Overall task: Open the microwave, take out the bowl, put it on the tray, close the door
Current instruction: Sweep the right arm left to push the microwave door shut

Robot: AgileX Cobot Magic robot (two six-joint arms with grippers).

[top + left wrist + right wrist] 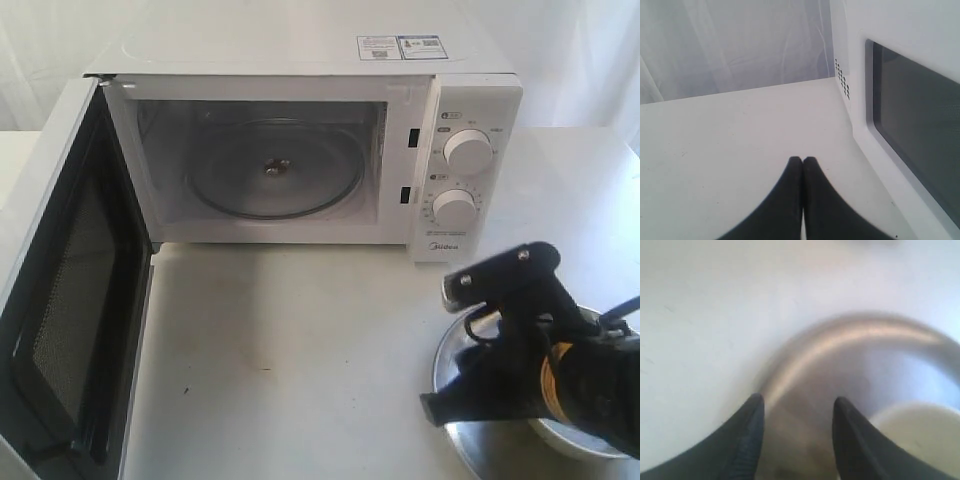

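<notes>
Over the tray [840,345], your right gripper [797,405] stands open and empty, with the bowl [920,435] resting on the steel just beside one finger. Your left gripper [802,160] is pinched shut on nothing beside the door [910,115]. The microwave [480,100] gapes bowl-less, so closing looks next: push the door round from its outer side.
</notes>
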